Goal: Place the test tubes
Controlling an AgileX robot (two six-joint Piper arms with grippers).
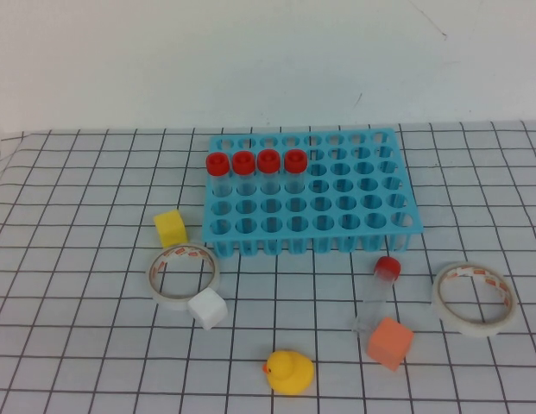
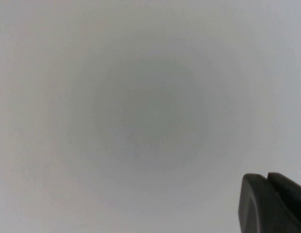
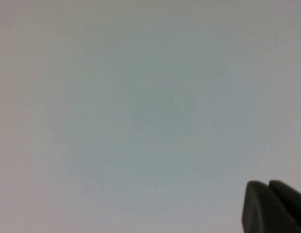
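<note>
four red-capped tubes (image 1: 268, 168) stand in a row toward the blue rack's (image 1: 397, 226) 10 o'clock corner. 5th tube (image 1: 377, 293) lies on the bench (image 1: 78, 345) at the rack's 5 o'clock, base just beside an orange block (image 1: 390, 342). left gripper (image 2: 267, 187) & right gripper (image 3: 269, 191) are both clenched, empty, away from the bench, facing blank pale surface.

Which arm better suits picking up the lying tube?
Probably right: the lying tube rests on the robot's right side. Left hand and right hand, both shut, are outside the high view.
</note>
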